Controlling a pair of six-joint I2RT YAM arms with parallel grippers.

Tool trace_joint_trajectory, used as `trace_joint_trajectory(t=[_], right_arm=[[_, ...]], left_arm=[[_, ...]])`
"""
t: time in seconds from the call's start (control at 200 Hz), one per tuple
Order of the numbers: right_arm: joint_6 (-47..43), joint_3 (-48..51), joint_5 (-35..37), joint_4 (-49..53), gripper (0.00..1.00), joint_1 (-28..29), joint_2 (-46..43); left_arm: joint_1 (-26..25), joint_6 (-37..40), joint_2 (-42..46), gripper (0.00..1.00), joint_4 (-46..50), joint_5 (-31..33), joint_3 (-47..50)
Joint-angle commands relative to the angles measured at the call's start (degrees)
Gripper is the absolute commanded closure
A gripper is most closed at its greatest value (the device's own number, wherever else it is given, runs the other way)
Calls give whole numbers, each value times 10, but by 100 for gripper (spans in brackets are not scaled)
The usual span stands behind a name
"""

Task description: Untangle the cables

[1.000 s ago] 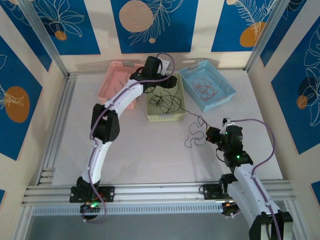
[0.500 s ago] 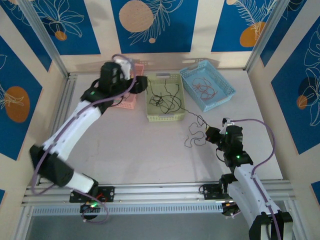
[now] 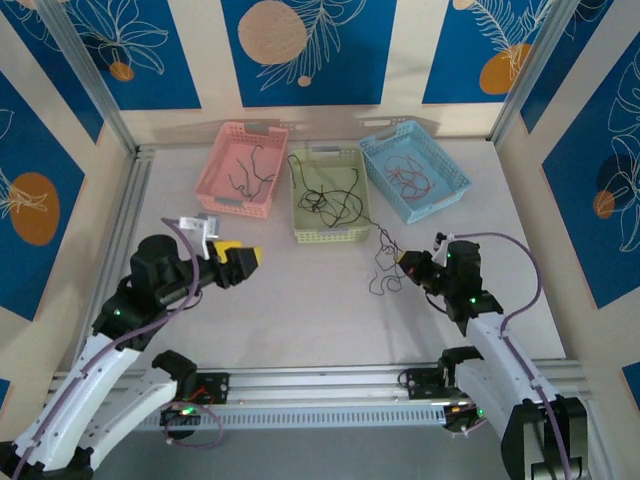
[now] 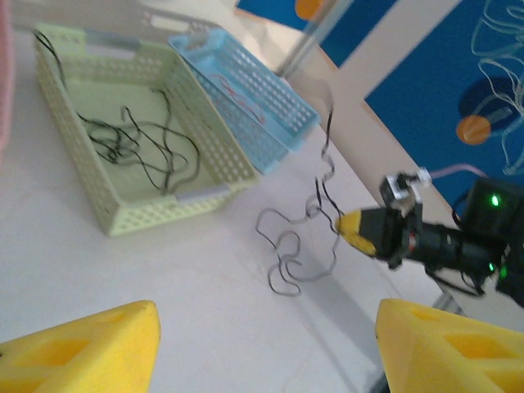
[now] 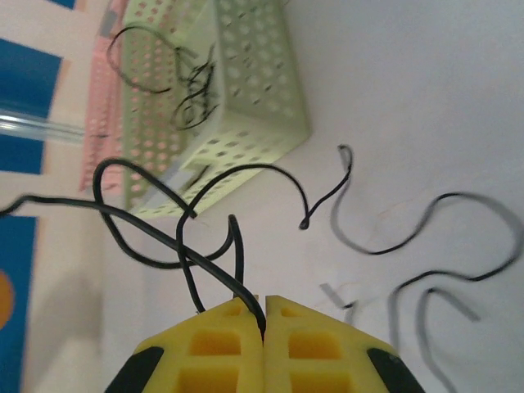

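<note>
White tabletop (image 3: 300, 310): right claw (image 3: 403, 259) at four o'clock pinches a thin black curly cable (image 5: 239, 250), seemingly to pull it clear, left claw (image 3: 245, 262) at eight o'clock wide, empty.

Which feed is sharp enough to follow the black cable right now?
Top view: evenly lit, sharp, no glare. Left wrist view: soft all over. Right wrist view: black cable crisp at the right gripper, far loops blurred, with grey shadows on the table.

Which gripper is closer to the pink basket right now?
Left. The left gripper is in front of the pink basket; the right gripper is farther off, beyond the green basket.
</note>
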State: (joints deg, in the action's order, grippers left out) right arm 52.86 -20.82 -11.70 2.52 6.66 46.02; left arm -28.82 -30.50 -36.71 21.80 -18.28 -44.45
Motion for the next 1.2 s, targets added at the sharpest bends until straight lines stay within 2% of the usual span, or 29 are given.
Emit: trace_joint_trajectory(t=[0.0,0.165,0.33,0.405,0.805,0.945,1.005,1.09,1.18,1.195], right_arm=[[96,-36,-53,-13,100,28,10],[170,-56,-69,-34,100,73,37],[188,-85,-30,-28,100,140,55],[204,-91,-26,-38,100,160,61],[218,-114,-15,-51,100,217,75],[211,-115,-15,-46,100,225,76],[208,-115,-17,-46,100,225,77],[200,-114,-14,-43,100,226,73],[172,-120,-13,-28,100,226,65],[167,-121,-13,-25,100,225,63]], left_arm=[[-19,-28,-7,29,-51,-37,37],[-69,-45,-98,28,-169,-10,41],[-161,28,-206,29,-218,64,-25],[-186,49,-239,28,-241,93,-48],[-191,85,-384,27,-321,172,-122],[-191,98,-415,30,-328,168,-148],[-191,100,-424,40,-326,168,-156],[-191,99,-424,70,-324,187,-155],[-191,101,-410,99,-334,197,-141],[-191,101,-407,100,-338,200,-138]])
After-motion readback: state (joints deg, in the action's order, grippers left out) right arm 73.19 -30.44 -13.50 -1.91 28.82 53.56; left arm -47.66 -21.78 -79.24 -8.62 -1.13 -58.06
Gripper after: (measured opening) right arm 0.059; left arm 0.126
